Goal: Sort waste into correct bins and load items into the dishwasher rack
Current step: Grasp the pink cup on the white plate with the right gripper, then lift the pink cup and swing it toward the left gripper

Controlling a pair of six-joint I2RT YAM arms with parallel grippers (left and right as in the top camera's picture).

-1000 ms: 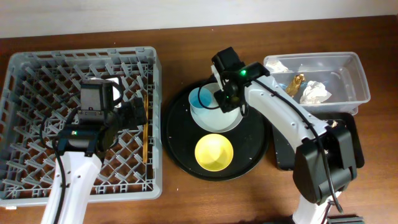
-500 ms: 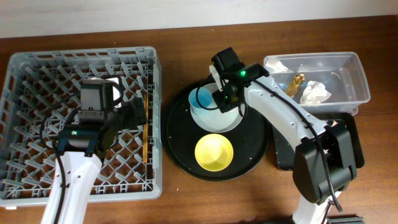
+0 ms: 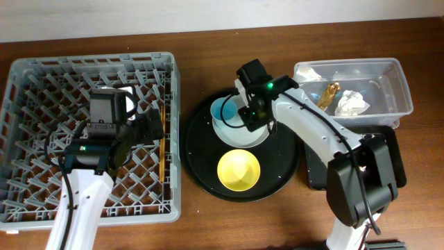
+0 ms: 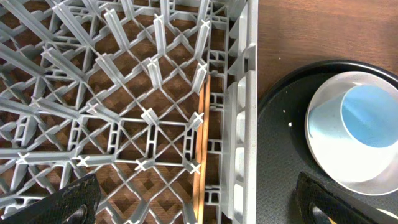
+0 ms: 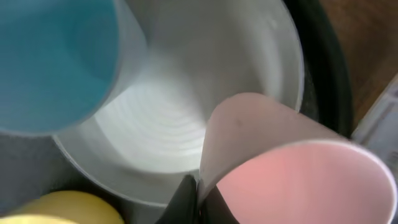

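The grey dishwasher rack (image 3: 41, 66) stands at the left, with the wooden chopsticks (image 3: 162, 142) lying along its right wall, also in the left wrist view (image 4: 202, 143). My left gripper (image 3: 142, 132) is open and empty above them. On the mint-white plate (image 3: 232, 135) stands the light-blue cup (image 3: 223, 109). My right gripper (image 3: 251, 117) is over the plate, shut on the rim of the pink cup (image 5: 298, 180), which is tilted above the plate (image 5: 186, 112). The yellow bowl (image 3: 238, 170) sits nearer the front. The overhead view hides the pink cup.
The plate and bowl rest on a round black tray (image 3: 201, 163). The clear tub (image 3: 401, 76) at the back right holds a crumpled napkin (image 3: 352, 103) and the gold wrapper (image 3: 328, 94). The black rectangular tray (image 3: 388, 142) lies in front of it, partly under my right arm.
My right gripper has shifted slightly toward the front over the plate with the pink cup. The left arm has not moved.
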